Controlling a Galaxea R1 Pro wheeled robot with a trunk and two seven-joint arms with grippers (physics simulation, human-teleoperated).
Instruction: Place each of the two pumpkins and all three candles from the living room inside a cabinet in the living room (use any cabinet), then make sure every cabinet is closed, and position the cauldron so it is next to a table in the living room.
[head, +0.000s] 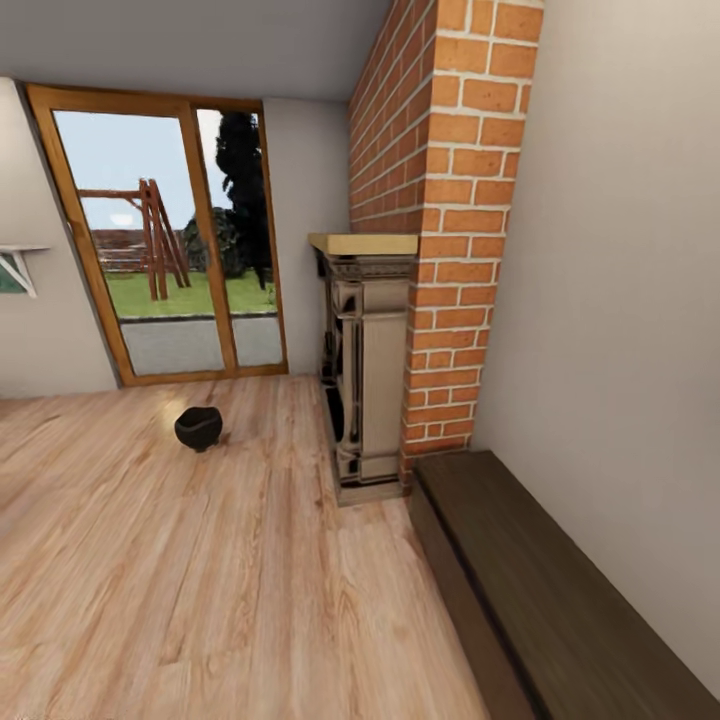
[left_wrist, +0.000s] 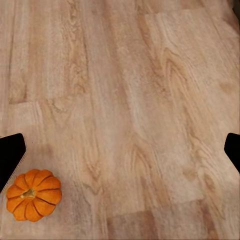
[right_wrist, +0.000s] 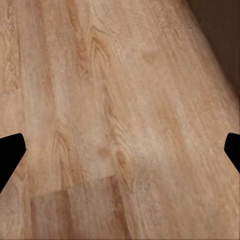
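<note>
By the glass door (head: 165, 240) on the left, the cauldron (head: 198, 427) sits upright on the wood floor (head: 200, 580), well apart from everything. Further right stands the fireplace (head: 365, 360) against the brick chimney (head: 440, 200), and at the far right the cabinet (head: 540, 590) runs along the wall, its fronts looking shut from here.

In the left wrist view one pumpkin (left_wrist: 34, 195) lies on the floor, stem up, just beside one of the left fingers (left_wrist: 11, 156). Those fingers are spread wide, holding nothing. The right fingers (right_wrist: 11, 154) are spread too, over bare boards with a dark edge nearby, likely the cabinet.

I judge the pumpkin is the step in hand: shift the left arm until the pumpkin sits centred between the fingers, lower, close across its ribs, not the stem, then open a cabinet front.
</note>
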